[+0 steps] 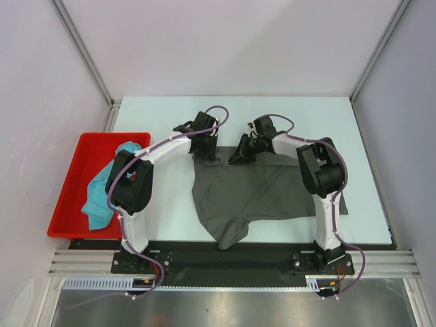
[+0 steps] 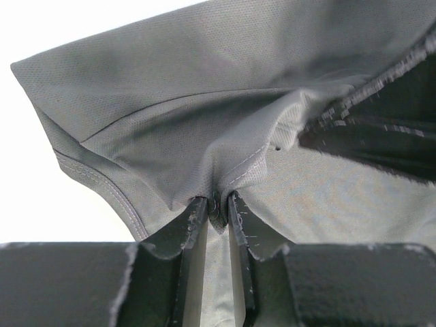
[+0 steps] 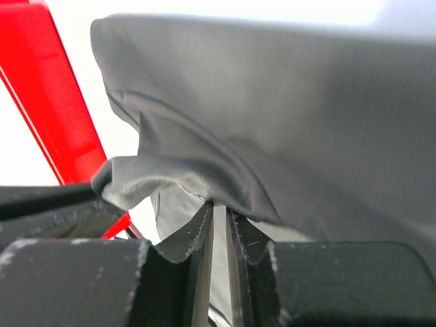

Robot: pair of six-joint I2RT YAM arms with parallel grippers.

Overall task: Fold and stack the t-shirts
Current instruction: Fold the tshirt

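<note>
Lining the enclosure: pale blank wall panels (image 1: 225,41) on three sides, joined by aluminium corner posts (image 1: 85,54).

Surface: white matt worktop (image 1: 320,119), with a black strip (image 1: 225,255) and a ribbed metal rail (image 1: 231,306) along its near edge.

Item 1: dark grey t-shirt (image 1: 266,194), a soft, fine-knit cloth. It lies rumpled at the worktop's centre between the two arms, one sleeve trailing toward the near edge, its far edge raised off the surface.

Item 2: teal t-shirt (image 1: 101,194), bunched in the red tray (image 1: 71,180) and partly hidden behind the left arm (image 1: 133,184).

Item 3: red tray, glossy rigid plastic, rectangular, at the worktop's left edge.

Left fingers (image 2: 191,221): black, with frayed padding, clamped on a gathered pinch of the grey shirt beside a stitched seam.

Right fingers (image 3: 197,228): the same build, drawn close together and just opening at a folded edge of the grey shirt.

Views compared: only the top view shows the teal shirt, the walls and the whole lie of the cloth. Only the wrist views show the knit, the stitching and the fingertips in close detail. The right wrist view also takes in the tray's red rim (image 3: 41,88) beyond the hanging cloth.
</note>
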